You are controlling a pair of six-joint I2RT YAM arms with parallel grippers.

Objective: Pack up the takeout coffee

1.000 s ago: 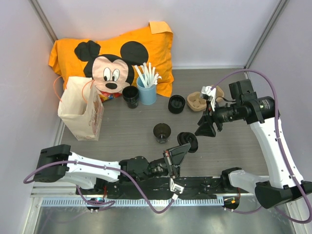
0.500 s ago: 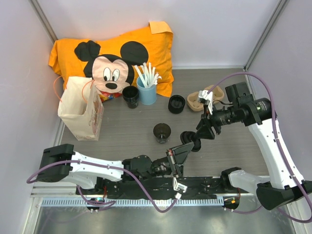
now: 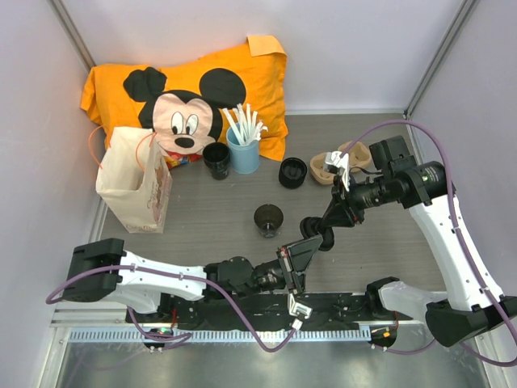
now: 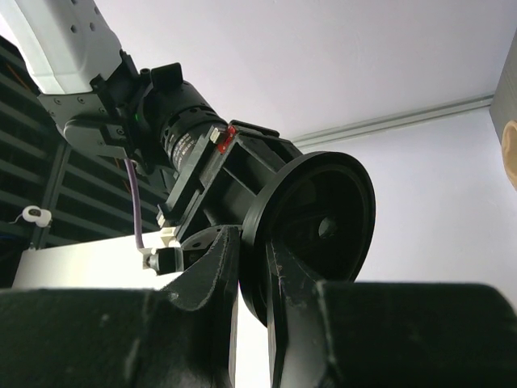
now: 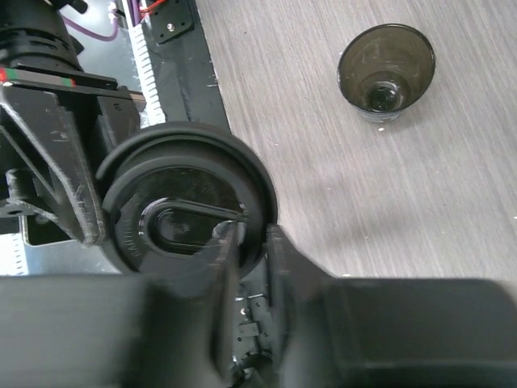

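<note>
Pinching one black lid [image 5: 186, 214], left fingers [image 4: 208, 279] and right fingers [image 5: 284, 275] nearly closed.

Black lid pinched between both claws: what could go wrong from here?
Both the left claw and right claw pinch the black lid only by its thin rim, edge-on; if one lets go before the other grips firmly, it could twist or drop. The open cup stands uncovered just beside them, so a careless swing toward it might tip it.

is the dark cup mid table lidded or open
Open. The right wrist view looks straight into the dark cup; the black lid is off it.
</note>
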